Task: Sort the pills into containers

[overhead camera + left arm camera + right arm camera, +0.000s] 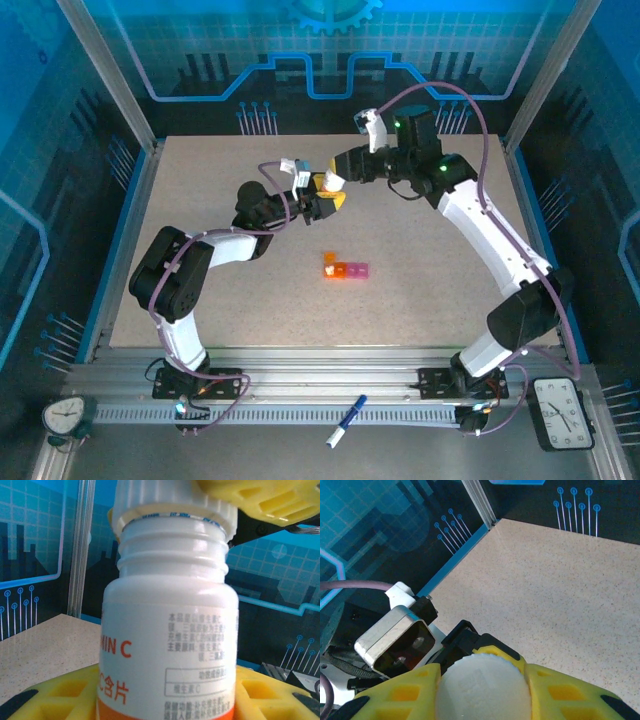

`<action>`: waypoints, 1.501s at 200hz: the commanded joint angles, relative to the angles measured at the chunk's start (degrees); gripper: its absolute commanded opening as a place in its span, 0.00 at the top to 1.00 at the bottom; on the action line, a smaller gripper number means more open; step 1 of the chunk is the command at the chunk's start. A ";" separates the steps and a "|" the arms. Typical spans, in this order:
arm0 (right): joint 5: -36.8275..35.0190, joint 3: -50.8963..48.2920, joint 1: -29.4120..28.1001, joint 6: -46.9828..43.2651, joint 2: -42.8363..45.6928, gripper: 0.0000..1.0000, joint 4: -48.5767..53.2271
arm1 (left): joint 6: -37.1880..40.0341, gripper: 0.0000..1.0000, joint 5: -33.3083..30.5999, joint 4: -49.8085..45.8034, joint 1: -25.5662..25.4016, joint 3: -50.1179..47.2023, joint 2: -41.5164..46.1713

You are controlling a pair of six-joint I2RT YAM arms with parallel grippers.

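Clamped between the yellow fingers [60,697] of the left gripper [322,203]: a white bottle [170,630] with orange lettering and small printed text, gripped low on its body, one pad touching each side. Jaws partway closed, stopped by the bottle's width. Beyond those fingertips, the threaded neck and the ribbed white cap [172,505], seated on the neck with some thread showing under its rim.

Closed onto that cap from the opposite side: the right gripper [334,183], with one yellow finger [402,695] on each side of the round white top and both pressed against its edge in the right wrist view. Part of one of these fingers also at the upper right of the left wrist view, against the cap's rim. Just past the right fingertips, the left arm's silver wrist camera [395,640] and a purple cable [350,586].

From above, both pairs of fingertips meeting at the bottle, over the far half of the speckled table [200,320].

On the table, the containers [346,270]: a short strip of joined cells, orange half left, pink half right, well apart from both pairs of fingers, on the arm-base side of them and almost directly below their meeting point in the top view. Too small to tell how the lids stand.

Far nearer the bases, a blue marker pen [345,420] on the front rail.
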State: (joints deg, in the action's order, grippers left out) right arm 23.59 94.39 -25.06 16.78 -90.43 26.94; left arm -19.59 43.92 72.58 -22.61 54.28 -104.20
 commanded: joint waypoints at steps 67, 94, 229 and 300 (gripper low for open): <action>0.84 -3.61 0.35 -0.07 1.86 0.70 -1.54 | 0.17 1.00 1.03 2.88 0.15 0.74 0.25; 1.10 -5.21 -0.05 -0.08 1.94 0.70 -1.79 | 0.15 1.00 1.07 2.83 0.16 0.83 0.31; -1.67 -5.37 -3.10 0.55 -0.04 0.70 -0.11 | 0.22 1.00 0.90 2.65 0.15 0.89 0.44; -16.33 -6.54 -7.12 10.15 -1.68 0.71 1.76 | 0.50 1.00 0.45 2.39 0.19 0.74 0.52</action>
State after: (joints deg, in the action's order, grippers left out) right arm 13.19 89.97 -29.08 21.87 -89.82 24.01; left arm -19.57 44.84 70.37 -22.17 54.15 -104.33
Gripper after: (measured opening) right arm 0.388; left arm 0.454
